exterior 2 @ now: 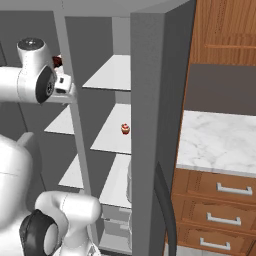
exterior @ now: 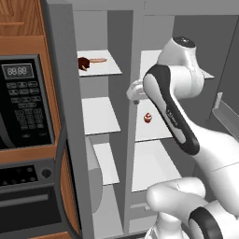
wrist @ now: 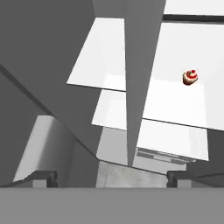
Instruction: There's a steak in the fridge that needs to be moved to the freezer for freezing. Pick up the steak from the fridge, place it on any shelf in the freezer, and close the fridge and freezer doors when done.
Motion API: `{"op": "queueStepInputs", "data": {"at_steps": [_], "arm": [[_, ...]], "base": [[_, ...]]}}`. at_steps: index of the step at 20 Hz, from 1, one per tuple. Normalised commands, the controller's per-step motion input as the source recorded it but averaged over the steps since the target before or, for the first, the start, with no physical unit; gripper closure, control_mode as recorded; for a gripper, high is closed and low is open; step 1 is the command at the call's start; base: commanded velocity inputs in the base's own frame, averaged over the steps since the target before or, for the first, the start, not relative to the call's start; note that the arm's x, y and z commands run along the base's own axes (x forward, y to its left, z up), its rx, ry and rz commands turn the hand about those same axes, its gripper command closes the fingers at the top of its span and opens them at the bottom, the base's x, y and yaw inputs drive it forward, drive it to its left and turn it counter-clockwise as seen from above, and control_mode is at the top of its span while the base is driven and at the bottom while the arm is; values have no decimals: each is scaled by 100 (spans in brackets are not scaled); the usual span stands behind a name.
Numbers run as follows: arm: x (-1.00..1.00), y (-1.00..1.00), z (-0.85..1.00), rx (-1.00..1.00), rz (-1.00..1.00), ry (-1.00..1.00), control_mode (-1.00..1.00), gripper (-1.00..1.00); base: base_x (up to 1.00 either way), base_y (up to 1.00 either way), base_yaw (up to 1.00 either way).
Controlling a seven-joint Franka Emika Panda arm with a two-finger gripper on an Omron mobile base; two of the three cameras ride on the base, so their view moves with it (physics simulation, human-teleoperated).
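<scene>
Steak (exterior: 84, 63) is lying on the top freezer shelf (exterior: 105, 69); pincer (wrist: 112, 177), fingers apart, is holding nothing; closing doors comes next.

Count, taken outward from the grey divider (exterior: 131, 116) between the two compartments. Left of the divider: three narrow white shelves (exterior: 99, 114), stacked. On the top one: one steak (exterior: 84, 63) and one pale orange strip (exterior: 98, 60) beside it. Right of the divider: three broad white shelves (exterior: 151, 128) seen, one cupcake (exterior: 148, 117) on the middle one. Further left, past the unit: one microwave (exterior: 23, 102). Right of the unit: three drawer handles (exterior 2: 234, 189).
</scene>
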Motion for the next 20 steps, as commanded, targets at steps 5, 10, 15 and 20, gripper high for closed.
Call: {"op": "queueStepInputs", "data": {"at_steps": [5,10,15,20], "arm": [[-31,-58,-3,-1,-10,-1,-100,-100],[-55,-32,0,0,-3,0,-100,-100],[-48,-13,-5,0,-5,0,-100,-100],[-35,-12,-15,0,-17,0,-100,-100]], "base": [[0,0,0],[0,0,0],[0,0,0],[0,0,0]]}}
